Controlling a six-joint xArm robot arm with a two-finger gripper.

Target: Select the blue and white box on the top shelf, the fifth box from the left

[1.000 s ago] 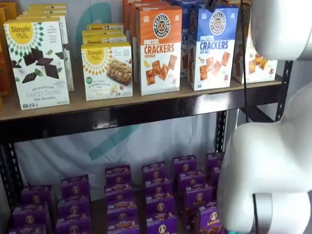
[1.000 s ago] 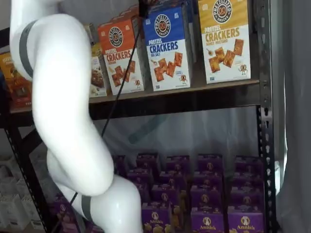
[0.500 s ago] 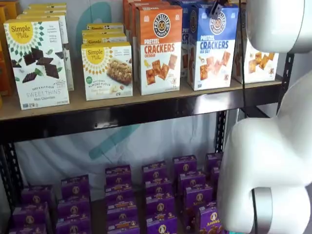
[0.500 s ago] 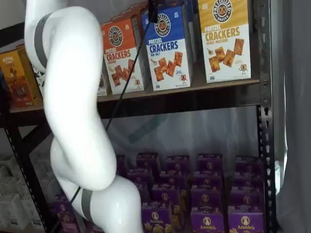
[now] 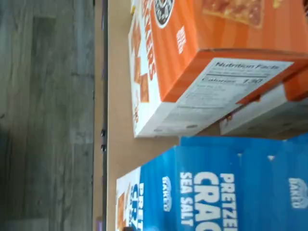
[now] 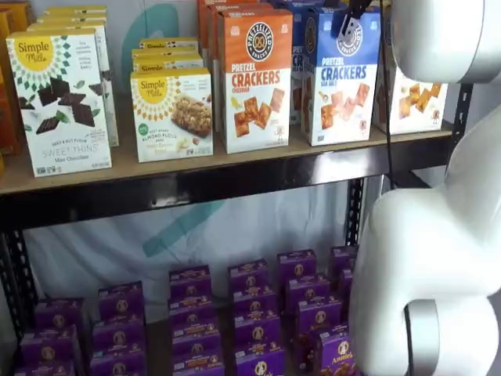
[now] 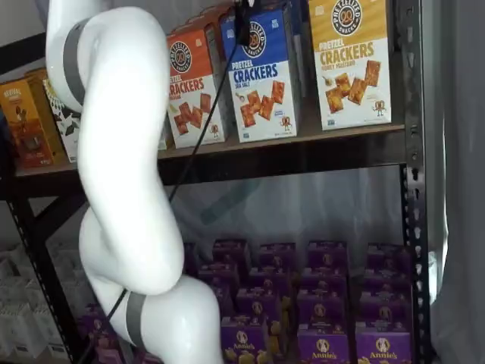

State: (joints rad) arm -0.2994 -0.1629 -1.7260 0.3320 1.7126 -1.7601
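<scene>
The gripper (image 6: 350, 17) hangs from above in front of the upper part of the blue box (image 6: 341, 76), its black fingers (image 7: 242, 23) showing dark against the box's blue top in both shelf views. No clear gap between them can be made out, yet the jaws stand at their widest and hold nothing. The blue box stands upright on the top shelf (image 6: 235, 168), directly behind and below the fingers. To one side of the gripper stands the orange box (image 6: 254, 78), to the other the yellow box (image 7: 350, 62). In the wrist view the blue box (image 5: 226, 187) and orange box (image 5: 192, 62) lie close below, a strip of bare board between them.
</scene>
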